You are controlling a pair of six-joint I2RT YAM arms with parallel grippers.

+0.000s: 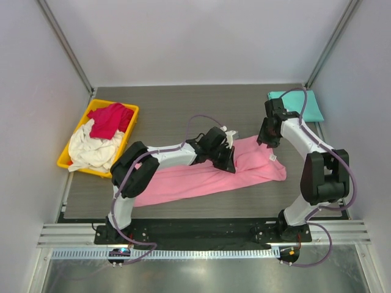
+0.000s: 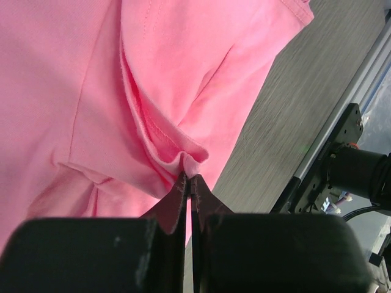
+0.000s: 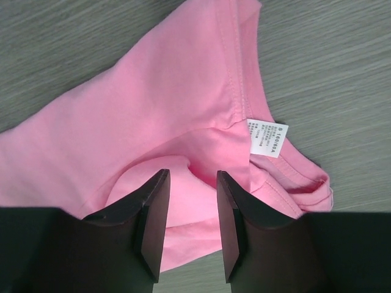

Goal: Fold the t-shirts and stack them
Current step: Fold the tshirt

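Left tool (image 2: 190,183) is clenched on a thin ridge of the pink t-shirt (image 1: 183,183), caught only at the fingertips. Right tool (image 3: 192,183) is released, jaws part-way apart over a hump of the same shirt, just beside the neck label (image 3: 266,137). I see nothing grasped there.

The pink shirt lies bunched on the desk (image 1: 171,110), to the right of the yellow bin (image 1: 64,160). The crimson t-shirt (image 1: 110,119) and cream t-shirt (image 1: 91,152) sit inside the bin. The teal t-shirt (image 1: 311,107) lies well apart from it, across the desk.

Risks, my read:
- The left pinch is shallow, so a hard pull likely slips it.
- You can't tell how many layers it holds, so a lift may drag the wrong fold.
- Close the right tool here and it may bite collar plus body cloth, locking in creases.
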